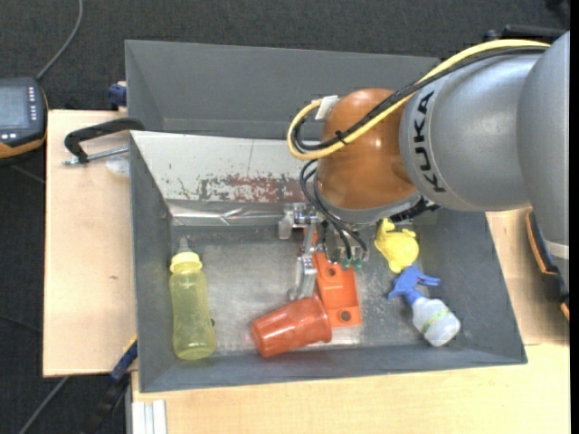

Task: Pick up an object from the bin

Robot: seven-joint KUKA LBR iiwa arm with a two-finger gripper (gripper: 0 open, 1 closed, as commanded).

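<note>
My gripper (306, 269) hangs low in the middle of the bin, under the arm's orange dome. Its metal tip stands just left of an orange blocky plastic thing (338, 295) and seems to touch that thing's upper left corner. A red-orange cup (289, 329) lies on its side just below, its mouth against the orange block. Right of the gripper lies a small yellow thing (396, 246), partly hidden by the arm.
A yellow-green bottle (191, 307) lies along the left wall. A white spray bottle with a blue trigger head (427, 311) lies at the right, near the front wall. The arm covers the back right of the bin.
</note>
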